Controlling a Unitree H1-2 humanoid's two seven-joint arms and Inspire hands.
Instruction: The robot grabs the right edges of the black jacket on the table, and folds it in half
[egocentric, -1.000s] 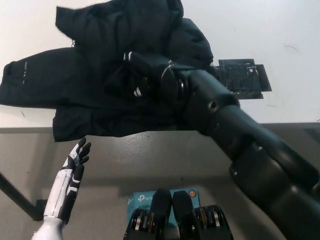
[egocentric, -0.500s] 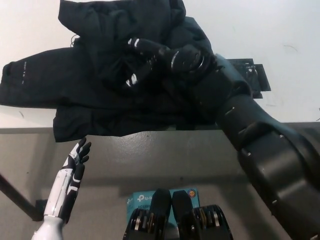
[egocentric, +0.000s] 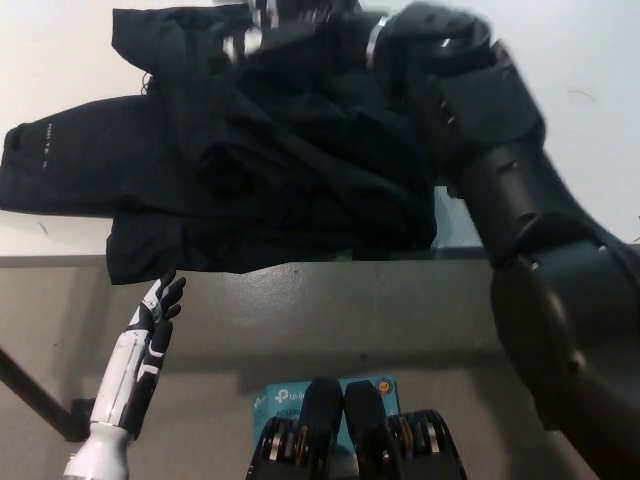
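The fold looks partly made but not finished. The black jacket (egocentric: 250, 160) lies on the white desk (egocentric: 580, 80), bunched toward the middle and left, with one sleeve stretched out flat to the left and its lower hem hanging a little over the near edge of the desk. The right hand (egocentric: 300, 15) is at the far top edge of the picture, over the jacket's upper part, with the black right arm (egocentric: 500, 170) reaching across the garment from the right side. That hand is blurred and partly cut off by the frame, so it cannot be told whether its fingers are clamped on cloth or let go. Judging by the heaped cloth on the right half, the right edge seems to have been carried over toward the left; the cloth lies on the desk, and whether the right hand is holding any of it stays open. The left hand (egocentric: 155, 315) rests low at the lower left, below the desk edge and apart from the jacket, fingers spread and holding nothing.

Counted: one jacket, one desk, two robot hands, one small boxed item (egocentric: 275, 400) on the floor near the bottom
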